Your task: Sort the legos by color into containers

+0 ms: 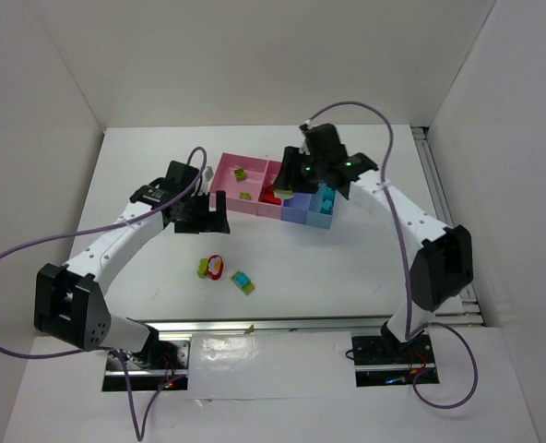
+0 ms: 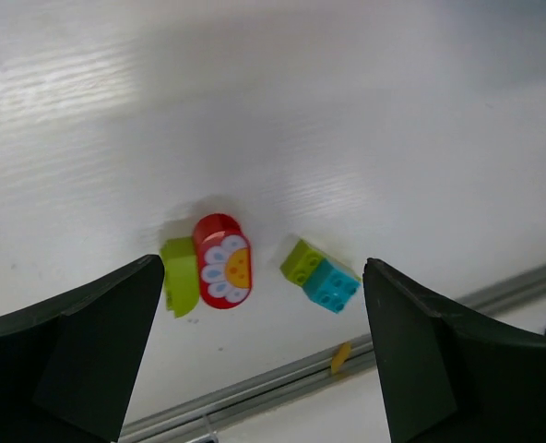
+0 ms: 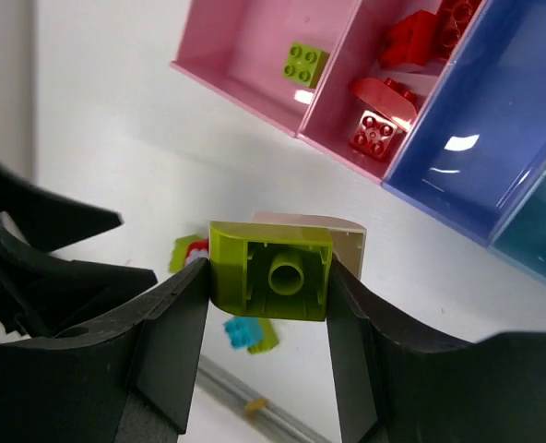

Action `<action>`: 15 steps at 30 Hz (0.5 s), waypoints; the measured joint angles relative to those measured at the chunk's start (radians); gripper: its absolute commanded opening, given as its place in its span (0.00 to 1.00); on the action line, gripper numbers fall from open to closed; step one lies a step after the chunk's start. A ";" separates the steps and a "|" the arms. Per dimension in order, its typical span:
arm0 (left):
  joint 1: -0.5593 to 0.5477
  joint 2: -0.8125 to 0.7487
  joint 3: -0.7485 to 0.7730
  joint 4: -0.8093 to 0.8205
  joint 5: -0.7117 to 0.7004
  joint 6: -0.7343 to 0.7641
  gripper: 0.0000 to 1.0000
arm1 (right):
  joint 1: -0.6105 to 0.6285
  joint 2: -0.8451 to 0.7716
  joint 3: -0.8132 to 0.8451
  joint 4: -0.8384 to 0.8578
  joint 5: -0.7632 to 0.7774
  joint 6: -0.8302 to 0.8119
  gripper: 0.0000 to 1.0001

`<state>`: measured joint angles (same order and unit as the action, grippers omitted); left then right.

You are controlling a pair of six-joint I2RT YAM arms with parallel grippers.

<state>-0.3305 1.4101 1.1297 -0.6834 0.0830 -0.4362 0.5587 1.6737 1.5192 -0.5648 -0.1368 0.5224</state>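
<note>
My right gripper (image 3: 271,305) is shut on a lime green lego (image 3: 271,281) with a pale beige piece (image 3: 333,231) behind it. It holds it above the table, just in front of the bins; in the top view the gripper (image 1: 287,189) is over the second pink bin (image 1: 271,196). The left pink bin (image 3: 245,46) holds two lime legos (image 3: 306,62). The second pink bin holds red legos (image 3: 384,115). My left gripper (image 2: 264,355) is open and empty above a red flower piece (image 2: 223,261), a lime lego (image 2: 180,274) and a joined lime and teal pair (image 2: 321,275).
The blue bin (image 1: 297,210) and the light blue bin (image 1: 321,220) with teal legos stand at the right of the row. A small yellow scrap (image 1: 251,328) lies on the metal rail at the table's front edge. White walls enclose the table.
</note>
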 measured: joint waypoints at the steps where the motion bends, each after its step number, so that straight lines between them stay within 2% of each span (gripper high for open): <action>1: 0.000 -0.012 0.000 0.015 0.047 0.027 1.00 | -0.040 -0.027 -0.022 0.006 -0.058 0.000 0.37; 5: -0.027 -0.039 0.021 0.059 0.182 0.129 1.00 | -0.151 -0.090 -0.138 0.063 -0.330 -0.004 0.37; 10: -0.104 -0.051 0.035 0.155 0.320 0.204 1.00 | -0.166 -0.093 -0.237 0.109 -0.609 -0.003 0.37; 15: -0.166 -0.050 0.089 0.249 0.412 0.249 0.97 | -0.169 -0.093 -0.239 0.196 -0.797 0.027 0.37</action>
<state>-0.4965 1.3598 1.2190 -0.4343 0.4953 -0.1867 0.3897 1.5810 1.2804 -0.3687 -0.9333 0.5499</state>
